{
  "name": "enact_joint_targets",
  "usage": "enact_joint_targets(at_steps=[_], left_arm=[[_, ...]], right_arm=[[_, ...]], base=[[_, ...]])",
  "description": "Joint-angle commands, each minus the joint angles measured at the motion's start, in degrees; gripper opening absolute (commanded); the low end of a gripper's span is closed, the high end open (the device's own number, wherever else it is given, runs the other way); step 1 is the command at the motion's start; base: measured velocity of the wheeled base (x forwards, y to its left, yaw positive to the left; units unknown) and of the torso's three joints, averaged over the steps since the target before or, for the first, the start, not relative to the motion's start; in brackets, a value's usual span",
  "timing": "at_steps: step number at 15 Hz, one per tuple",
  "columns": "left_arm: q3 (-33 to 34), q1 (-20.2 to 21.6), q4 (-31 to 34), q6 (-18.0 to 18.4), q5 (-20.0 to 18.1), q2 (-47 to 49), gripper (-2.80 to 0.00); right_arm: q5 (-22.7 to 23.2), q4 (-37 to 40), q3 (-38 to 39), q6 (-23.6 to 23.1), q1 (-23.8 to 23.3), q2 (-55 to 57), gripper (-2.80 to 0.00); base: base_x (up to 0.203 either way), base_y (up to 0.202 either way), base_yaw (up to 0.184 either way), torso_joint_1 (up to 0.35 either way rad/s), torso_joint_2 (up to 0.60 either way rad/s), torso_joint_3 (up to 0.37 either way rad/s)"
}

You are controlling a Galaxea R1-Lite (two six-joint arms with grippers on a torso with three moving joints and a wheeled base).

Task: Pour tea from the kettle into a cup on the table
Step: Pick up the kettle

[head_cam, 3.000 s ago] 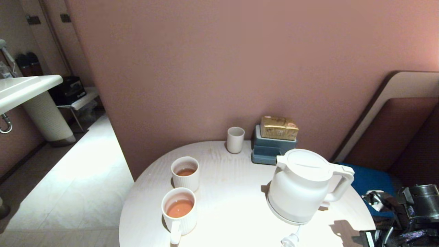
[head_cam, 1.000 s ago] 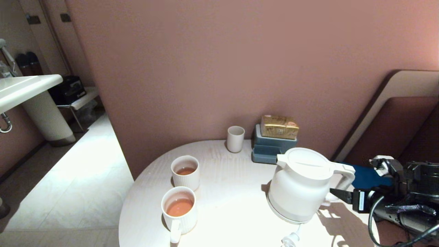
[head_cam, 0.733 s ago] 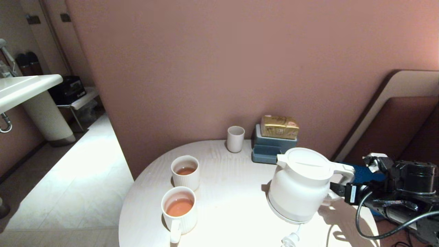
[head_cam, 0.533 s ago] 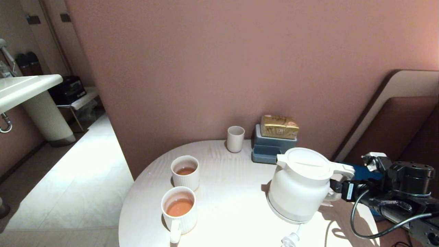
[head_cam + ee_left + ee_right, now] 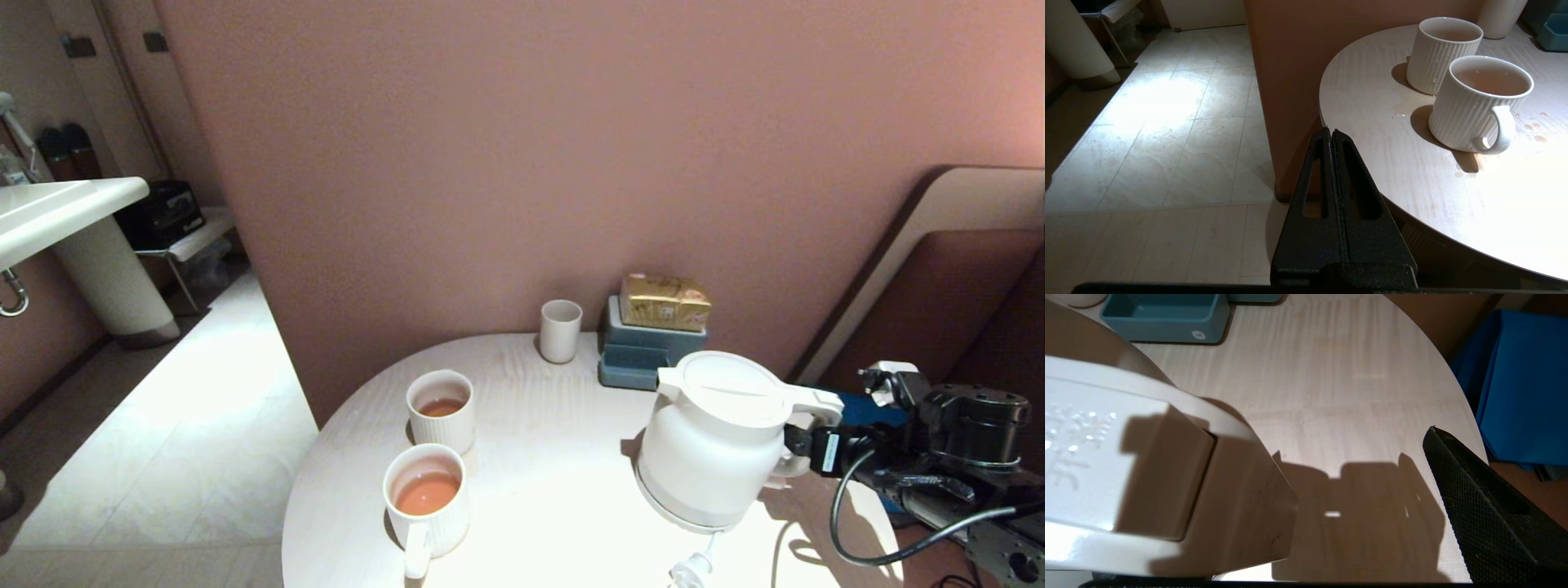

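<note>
Pink wall behind round pale-wood worktop (image 5: 555,457). Kettle (image 5: 714,441) sits upright on its base at worktop's right side, handle (image 5: 804,429) facing right pincer (image 5: 804,445). Right pincer wide open w/ fingers either side of handle, gripping nothing. Two ribbed cups w/ tea on worktop's left: mug (image 5: 426,500) near front edge, cup (image 5: 442,411) just behind. Left pincer (image 5: 1332,134) fully closed, empty, parked off worktop's left edge above floor.

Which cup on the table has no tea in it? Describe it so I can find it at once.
On the round table, look to the far edge by the pink wall. The empty cup stands just left of the blue box. Unlike the two ribbed cups, it is smooth, slimmer and handleless.
</note>
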Motion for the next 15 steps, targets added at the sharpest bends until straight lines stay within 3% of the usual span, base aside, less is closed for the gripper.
enact_joint_targets(at_steps=[1, 2, 3, 4, 15], left_arm=[[0.00, 0.01, -0.05, 0.01, 0.04, 0.07, -2.80], [0.00, 0.01, 0.02, 0.02, 0.04, 0.07, -2.80], [0.00, 0.01, 0.00, 0.01, 0.04, 0.07, -2.80], [0.00, 0.01, 0.02, -0.04, 0.04, 0.07, -2.80], [0.00, 0.01, 0.02, -0.06, 0.04, 0.07, -2.80]], right_arm=[[0.13, -0.76, -0.03, 0.04, -0.05, -0.22, 0.00], [0.07, -0.92, -0.03, 0.04, -0.05, -0.27, -2.80], [0.07, -1.01, -0.03, 0.04, 0.02, -0.31, -1.09], [0.07, -1.01, -0.03, 0.04, -0.05, -0.39, 0.00], [-0.28, -1.01, -1.08, 0.30, 0.03, -4.00, 0.00]], base=[[0.000, 0.000, 0.000, 0.000, 0.00, 0.000], [0.000, 0.000, 0.000, 0.000, 0.00, 0.000], [0.000, 0.000, 0.000, 0.000, 0.00, 0.000], [0.000, 0.000, 0.000, 0.000, 0.00, 0.000], [0.000, 0.000, 0.000, 0.000, 0.00, 0.000]])
